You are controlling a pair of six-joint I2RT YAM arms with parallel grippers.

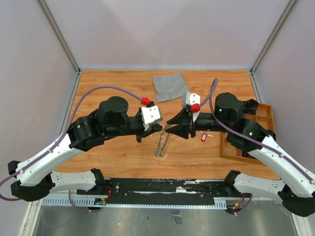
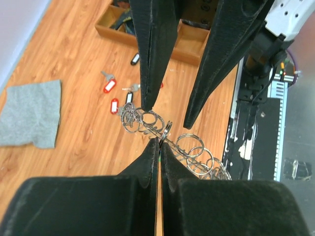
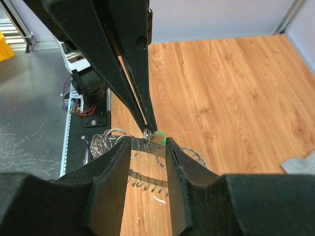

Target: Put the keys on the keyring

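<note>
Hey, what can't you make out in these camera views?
Top external: top of the keyring, covered by the left gripper and right gripper.
Right wrist: most of the green tag, too small, partly behind fingers.
Left wrist: contents of the wooden tray, cut by the top edge, blocked by the right gripper.

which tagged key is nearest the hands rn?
The green-tagged key, right at the tips of the left hand; the red-tagged keys lie apart on the table.
</note>
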